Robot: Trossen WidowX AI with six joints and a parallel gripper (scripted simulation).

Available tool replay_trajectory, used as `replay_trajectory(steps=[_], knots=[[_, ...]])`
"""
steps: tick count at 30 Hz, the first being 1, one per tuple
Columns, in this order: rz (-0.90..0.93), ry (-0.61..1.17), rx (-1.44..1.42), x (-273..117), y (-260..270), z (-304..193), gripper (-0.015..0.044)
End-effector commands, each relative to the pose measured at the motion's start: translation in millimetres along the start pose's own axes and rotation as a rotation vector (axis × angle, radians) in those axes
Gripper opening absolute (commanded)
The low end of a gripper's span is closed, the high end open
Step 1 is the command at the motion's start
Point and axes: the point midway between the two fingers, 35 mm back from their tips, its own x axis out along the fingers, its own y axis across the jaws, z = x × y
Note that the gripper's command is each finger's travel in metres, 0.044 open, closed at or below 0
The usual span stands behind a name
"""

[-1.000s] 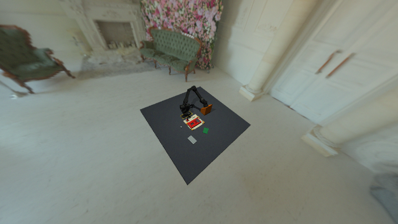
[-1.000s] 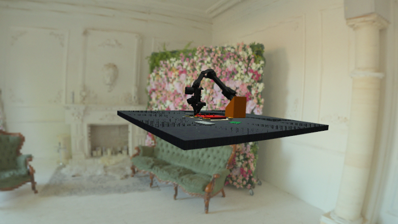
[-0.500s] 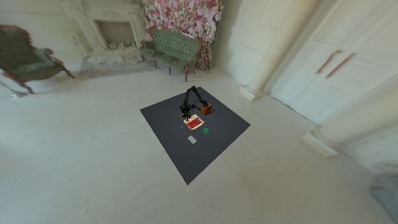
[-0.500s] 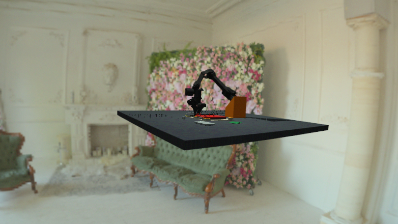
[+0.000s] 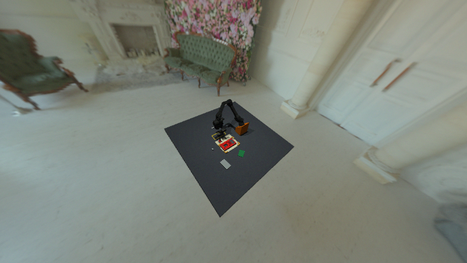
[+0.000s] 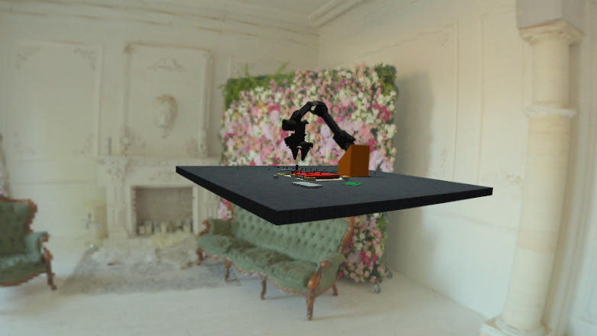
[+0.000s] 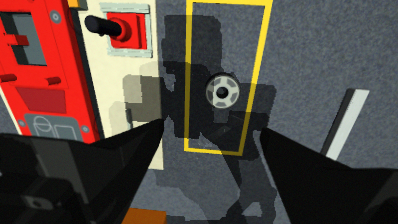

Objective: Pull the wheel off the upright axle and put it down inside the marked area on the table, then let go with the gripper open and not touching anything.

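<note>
The wheel [image 7: 222,91], pale with a dark rim and a black centre, shows inside the yellow outline [image 7: 230,3] of the marked area, clear of its bars. It looks to be down at table level; it is too small to make out in the top and exterior views. The upright axle [image 7: 102,26] [image 6: 296,168] is a bare black peg on a red base, left of the outline in the wrist view. My gripper [image 7: 211,128] [image 6: 299,159] is open and empty, above the table, with the fingertips apart from the wheel.
A red panel [image 7: 75,75] [image 5: 224,147] is on a cream board beside the marked area. A light grey bar [image 7: 347,120] lies on its other side. An orange block [image 5: 242,128] [image 6: 359,160], a green plate [image 5: 241,153] and a grey plate [image 5: 225,164] are also on the table.
</note>
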Motion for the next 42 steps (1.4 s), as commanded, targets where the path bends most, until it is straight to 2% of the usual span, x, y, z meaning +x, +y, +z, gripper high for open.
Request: replay_trajectory(steps=[1,5,42], knots=[[0.005,0.006,-0.018,-22.9,20.2,-37.4,0.0440],[-0.004,0.010,-0.016,-37.1,28.8,-68.0,0.0440],[-0.004,0.010,-0.016,-37.1,28.8,-68.0,0.0440]])
